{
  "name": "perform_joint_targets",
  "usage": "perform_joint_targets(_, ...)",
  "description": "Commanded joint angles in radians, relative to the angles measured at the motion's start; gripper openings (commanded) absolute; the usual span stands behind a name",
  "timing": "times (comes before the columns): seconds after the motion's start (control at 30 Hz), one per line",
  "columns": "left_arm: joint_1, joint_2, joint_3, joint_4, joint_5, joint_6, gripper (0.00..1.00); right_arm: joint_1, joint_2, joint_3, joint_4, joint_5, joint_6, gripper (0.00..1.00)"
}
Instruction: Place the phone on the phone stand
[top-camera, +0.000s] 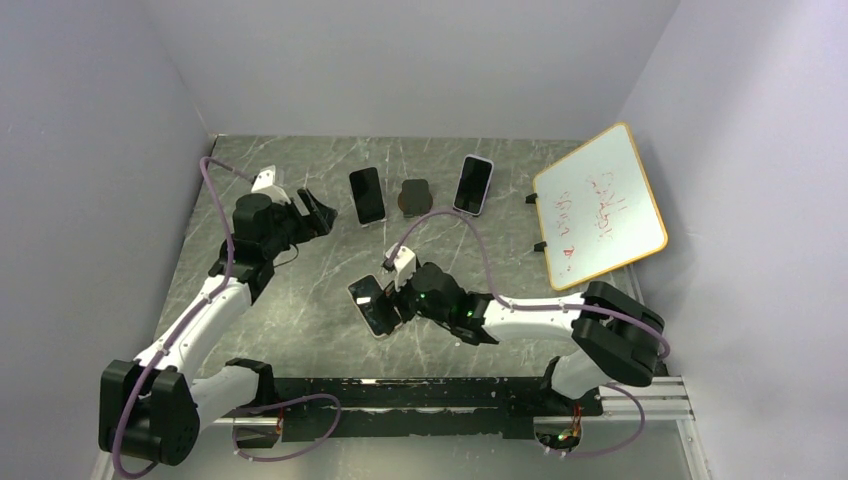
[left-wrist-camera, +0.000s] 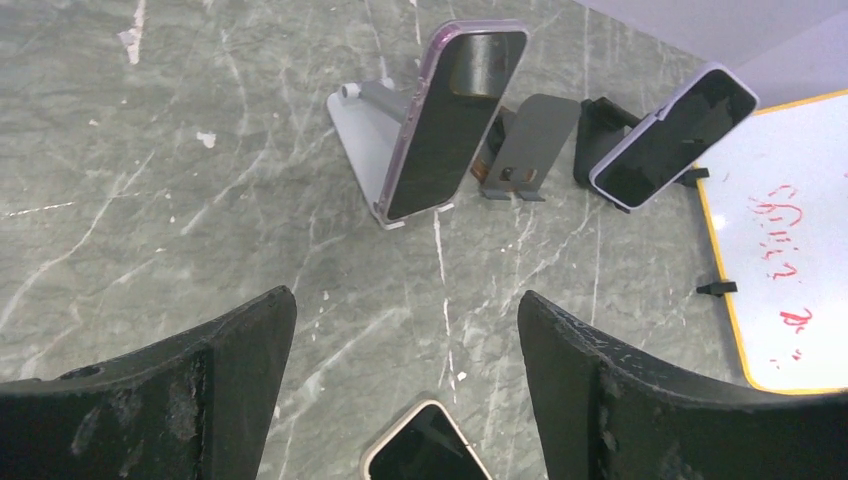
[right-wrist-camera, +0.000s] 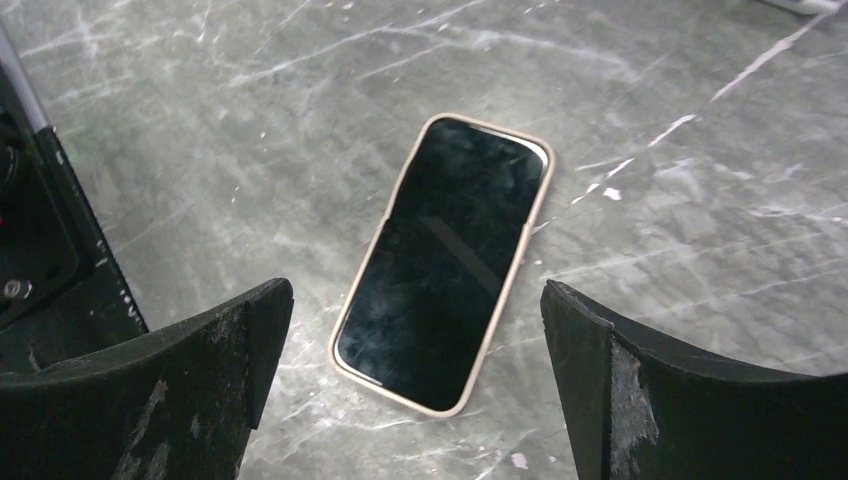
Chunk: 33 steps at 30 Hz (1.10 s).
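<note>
A phone in a beige case (top-camera: 371, 305) lies flat, screen up, on the marble table in front of the arms. In the right wrist view it (right-wrist-camera: 450, 260) lies just ahead of and between my fingers. My right gripper (top-camera: 396, 299) is open and empty, hovering right beside the phone. An empty dark phone stand (top-camera: 416, 197) sits at the back between two phones propped on stands; in the left wrist view it (left-wrist-camera: 525, 145) is grey. My left gripper (top-camera: 318, 212) is open and empty, at the left near the back row (left-wrist-camera: 405, 320).
A phone with a clear case (left-wrist-camera: 450, 125) leans on a silver stand (left-wrist-camera: 355, 135). Another phone (left-wrist-camera: 675, 135) leans on a black stand to the right. A yellow-framed whiteboard (top-camera: 600, 205) stands at the right. Grey walls enclose the table.
</note>
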<state>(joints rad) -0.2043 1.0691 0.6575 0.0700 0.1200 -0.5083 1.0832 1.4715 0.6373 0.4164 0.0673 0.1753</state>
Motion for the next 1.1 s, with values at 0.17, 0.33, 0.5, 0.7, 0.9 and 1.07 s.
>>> perform_joint_targets(0.17, 0.028, 0.027, 0.002, -0.049, -0.021, -0.036, 0.88, 0.057, 0.100, 0.044, -0.031, 0.055, -0.008, 1.00)
perform_joint_targets(0.33, 0.035, 0.030, 0.001, -0.058, -0.010, -0.034, 0.88, 0.061, 0.189, 0.110, -0.086, 0.106, 0.009, 1.00)
perform_joint_targets(0.5, 0.037, 0.031, -0.007, -0.058, -0.002, -0.034, 0.88, 0.062, 0.220, 0.123, -0.084, 0.096, 0.028, 1.00)
perform_joint_targets(0.7, 0.037, 0.036, -0.017, -0.046, 0.007, -0.040, 0.87, 0.066, 0.230, 0.131, -0.109, 0.099, 0.036, 1.00)
perform_joint_targets(0.9, 0.037, 0.048, -0.021, -0.042, 0.017, -0.043, 0.87, 0.071, 0.264, 0.150, -0.131, 0.085, 0.038, 1.00)
perform_joint_targets(1.07, 0.037, 0.052, -0.022, -0.043, 0.016, -0.044, 0.87, 0.076, 0.296, 0.168, -0.159, 0.093, 0.039, 1.00)
